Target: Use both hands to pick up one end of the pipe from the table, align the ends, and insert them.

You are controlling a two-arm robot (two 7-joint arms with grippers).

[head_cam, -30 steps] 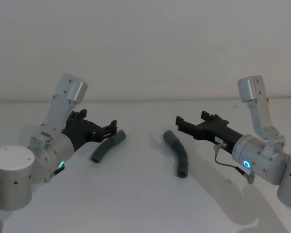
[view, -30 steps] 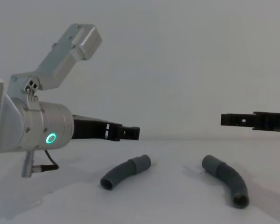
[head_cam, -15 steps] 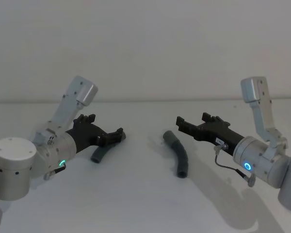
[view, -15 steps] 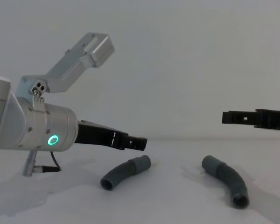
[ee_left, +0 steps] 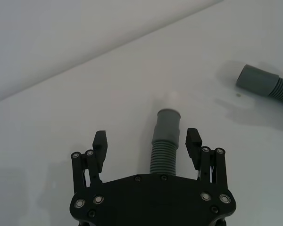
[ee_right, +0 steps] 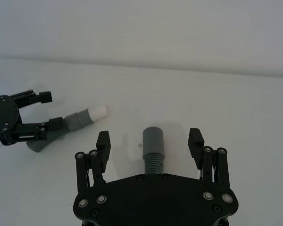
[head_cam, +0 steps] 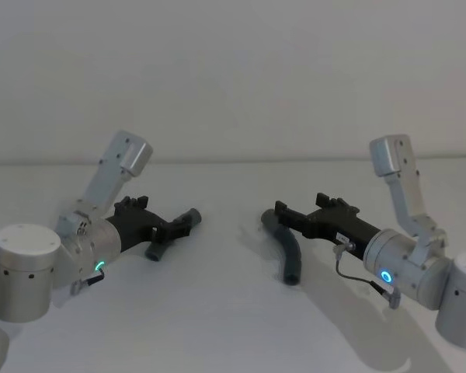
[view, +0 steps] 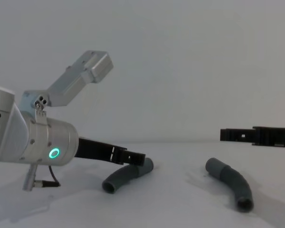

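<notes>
Straddling the nine-o'clock pipe piece [ee_left: 167, 121] on the table [head_cam: 217, 311], the left gripper [ee_left: 147, 140] spreads its fingers [ee_left: 100, 142]; the right gripper [ee_right: 150, 137], likewise spread, hangs over the three-o'clock piece [head_cam: 291, 252]. Wrist views reveal a whitish tip [ee_left: 172, 97].

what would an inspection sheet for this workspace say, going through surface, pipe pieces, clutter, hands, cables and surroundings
Surface: white table, flat and matte.
Job's things: left pipe piece and right pipe piece lie apart on the table, unjoined; the left one's cuff has a whitish tip.
Clutter: nothing seen.
Hands: left hand open, low, fingers either side of the left pipe piece; right hand open, raised above the right pipe piece's cuff end.
Cables: a thin cable loops under the left arm and a second cable hangs by the right wrist; neither touches the pipe.
Surroundings: plain pale wall.
</notes>
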